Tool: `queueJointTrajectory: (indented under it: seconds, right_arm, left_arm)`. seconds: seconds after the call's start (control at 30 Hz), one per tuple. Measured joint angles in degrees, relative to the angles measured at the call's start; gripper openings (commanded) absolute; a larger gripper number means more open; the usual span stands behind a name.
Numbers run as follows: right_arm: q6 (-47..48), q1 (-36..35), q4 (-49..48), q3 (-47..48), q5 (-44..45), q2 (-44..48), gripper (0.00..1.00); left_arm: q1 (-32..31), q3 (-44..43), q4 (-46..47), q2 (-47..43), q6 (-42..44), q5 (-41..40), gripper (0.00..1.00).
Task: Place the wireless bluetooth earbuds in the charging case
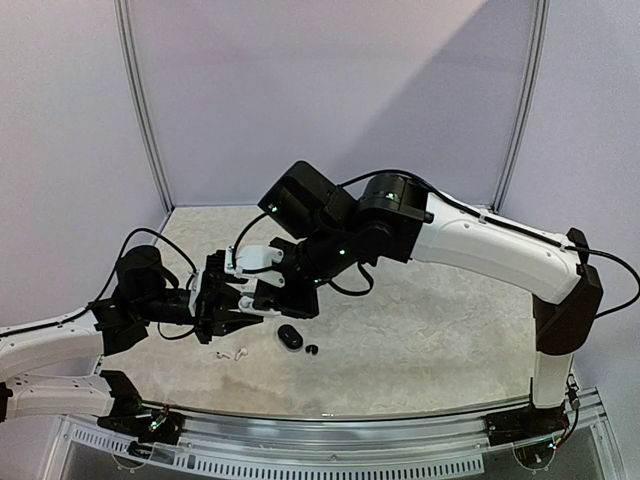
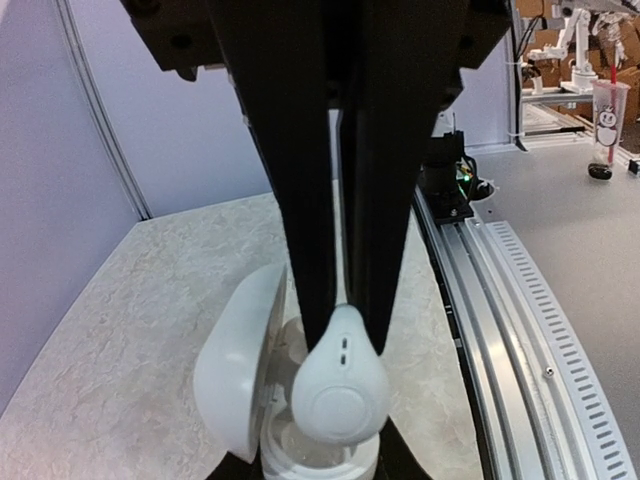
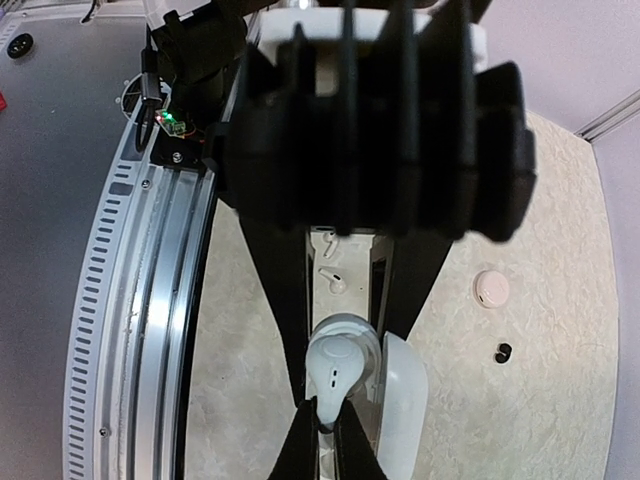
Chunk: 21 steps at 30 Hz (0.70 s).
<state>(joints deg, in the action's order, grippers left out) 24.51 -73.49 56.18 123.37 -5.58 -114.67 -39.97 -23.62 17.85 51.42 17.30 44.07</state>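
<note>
Right gripper (image 2: 348, 330) clenched on the stem of a white earbud (image 2: 340, 390). Its round head sits low at the mouth of the open white case (image 2: 235, 375); looks not yet seated. Left gripper (image 3: 345, 365) closed on the case base, steadying it.

Left to do:
- two white buds (image 3: 333, 281) loose on the table (image 1: 450, 330), near side
- black bud (image 1: 312, 350) just right of the black case (image 1: 290, 337)

Early days.

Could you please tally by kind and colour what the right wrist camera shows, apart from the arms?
White earbuds: 3, one pinched by the right gripper, two loose
Black earbud: 1
White case: 1, open, held by the left gripper
Pale round piece, kind unclear: 1
Total: 6
</note>
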Motion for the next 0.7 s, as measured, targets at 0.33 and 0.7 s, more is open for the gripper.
queueJointTrajectory:
  seconds: [0.33, 0.7]
  right_arm:
    - [0.0, 0.0, 2.2, 2.1, 2.2, -1.1, 0.01]
    - [0.3, 0.0, 3.4, 3.7, 3.3, -2.3, 0.07]
  left_arm:
    - [-0.1, 0.0, -0.1, -0.1, 0.1, -1.3, 0.0]
    - [-0.3, 0.0, -0.1, -0.1, 0.5, -1.3, 0.0]
